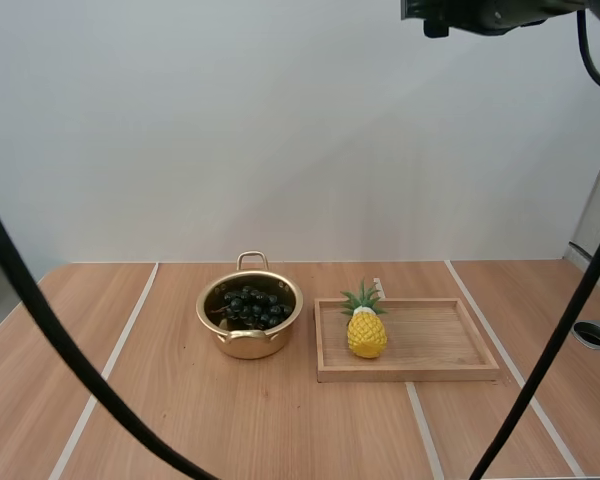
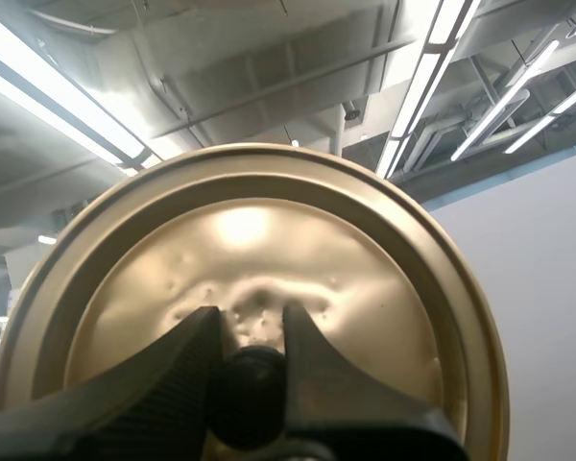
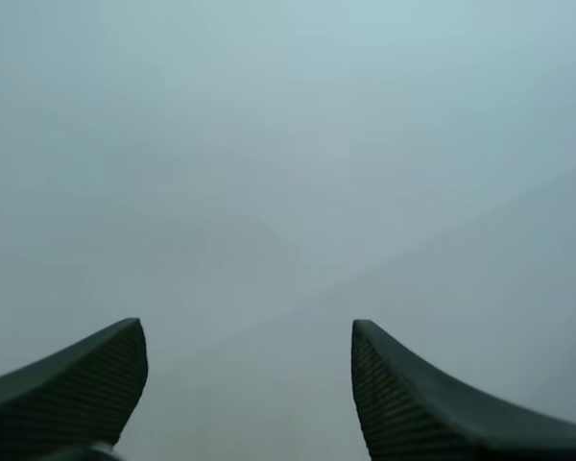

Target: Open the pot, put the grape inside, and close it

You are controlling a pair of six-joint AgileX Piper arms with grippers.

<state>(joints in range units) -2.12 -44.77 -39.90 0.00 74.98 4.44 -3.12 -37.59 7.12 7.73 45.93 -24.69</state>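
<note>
A gold pot stands uncovered on the table, left of the wooden tray, with a dark bunch of grapes lying inside it. In the left wrist view my left gripper is shut on the black knob of the gold pot lid, which it holds up tilted toward the ceiling. In the right wrist view my right gripper is open, its two fingers wide apart with nothing between them, facing a plain pale wall.
A wooden tray lies right of the pot, with a small yellow toy pineapple standing at its left end. A round hole sits in the tabletop near the right edge.
</note>
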